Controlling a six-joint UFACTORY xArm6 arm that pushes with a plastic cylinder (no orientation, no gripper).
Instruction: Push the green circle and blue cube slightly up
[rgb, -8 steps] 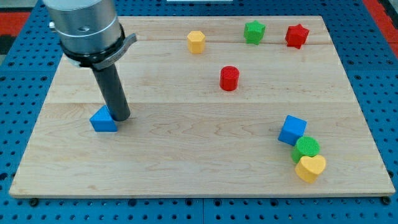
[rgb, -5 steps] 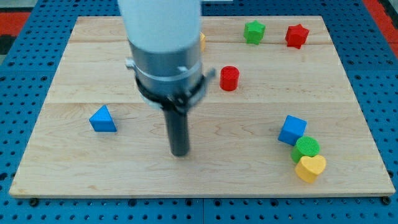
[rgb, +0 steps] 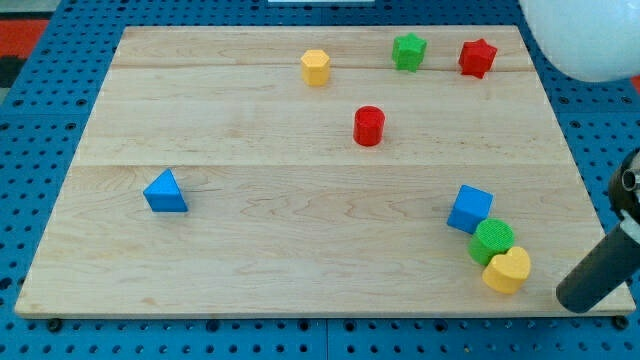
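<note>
The green circle (rgb: 492, 240) lies near the board's lower right, touching the blue cube (rgb: 469, 209) just up-left of it and a yellow heart (rgb: 507, 269) just below it. My tip (rgb: 573, 300) is at the view's lower right, just inside the board's lower right corner, to the right of the yellow heart and apart from it. The rod slants up to the right out of view.
A blue triangle (rgb: 165, 192) sits at the left. A red cylinder (rgb: 369, 126) is near the middle top. A yellow hexagon (rgb: 315, 67), green star (rgb: 408, 51) and red star (rgb: 477, 57) line the top. The wooden board (rgb: 300, 260) rests on a blue pegboard.
My tip has swept from beside the blue triangle, across the board's middle, to the lower right edge. The yellow heart has shifted slightly right.
</note>
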